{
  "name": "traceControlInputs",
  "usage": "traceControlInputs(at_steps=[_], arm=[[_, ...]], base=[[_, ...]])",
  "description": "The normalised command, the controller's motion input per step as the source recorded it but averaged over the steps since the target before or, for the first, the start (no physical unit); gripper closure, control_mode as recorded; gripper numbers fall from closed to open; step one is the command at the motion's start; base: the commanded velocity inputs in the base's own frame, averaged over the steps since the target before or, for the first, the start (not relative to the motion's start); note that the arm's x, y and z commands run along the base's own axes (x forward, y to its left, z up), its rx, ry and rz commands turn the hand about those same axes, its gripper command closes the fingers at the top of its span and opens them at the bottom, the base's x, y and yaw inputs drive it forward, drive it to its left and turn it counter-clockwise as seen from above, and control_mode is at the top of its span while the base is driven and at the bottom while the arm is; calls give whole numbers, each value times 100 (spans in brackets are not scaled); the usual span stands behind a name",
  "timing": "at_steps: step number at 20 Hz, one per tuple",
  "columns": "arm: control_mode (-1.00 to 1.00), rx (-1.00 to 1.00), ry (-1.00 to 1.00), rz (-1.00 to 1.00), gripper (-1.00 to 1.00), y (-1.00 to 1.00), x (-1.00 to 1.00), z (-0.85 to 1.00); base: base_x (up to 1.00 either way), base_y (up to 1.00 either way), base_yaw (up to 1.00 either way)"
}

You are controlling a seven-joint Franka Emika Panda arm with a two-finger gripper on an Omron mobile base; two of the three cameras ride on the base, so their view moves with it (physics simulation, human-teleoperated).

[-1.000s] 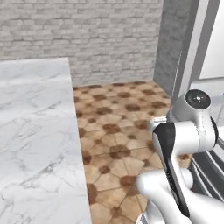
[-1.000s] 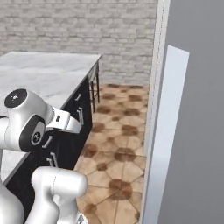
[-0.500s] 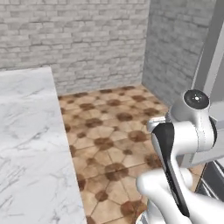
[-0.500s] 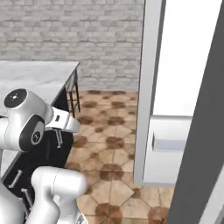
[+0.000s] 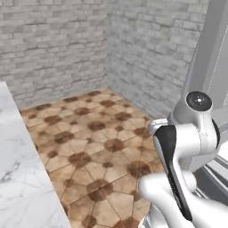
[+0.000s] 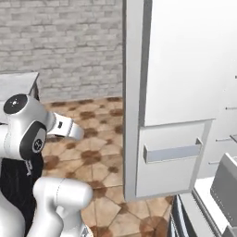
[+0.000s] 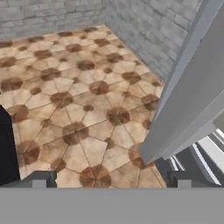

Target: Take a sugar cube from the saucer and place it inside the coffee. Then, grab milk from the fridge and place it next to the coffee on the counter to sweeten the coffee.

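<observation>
Right base view, fridge [image 6: 171, 115] door now nearer

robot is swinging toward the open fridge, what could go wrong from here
1. The fridge door stands open, edge-on, close to the arm; the elbow may clip it as the base turns.
2. In the hand view the open gripper points at the floor beside the door's lower corner, so a reach now would likely miss the shelves.
3. No milk is in sight yet, so any grasp would be blind.
</observation>
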Motion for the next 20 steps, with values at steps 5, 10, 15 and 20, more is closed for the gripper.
traceControlInputs(at_steps=[5, 10, 15, 20], arm=[[100, 0, 0, 0, -100, 0, 0, 0], [100, 0, 0, 0, -100, 0, 0, 0], [100, 0, 0, 0, -100, 0, 0, 0], [100, 0, 0, 0, -100, 0, 0, 0]], base=[[22, 8, -48], [4, 15, -45], [2, 16, -46], [0, 16, -46]])
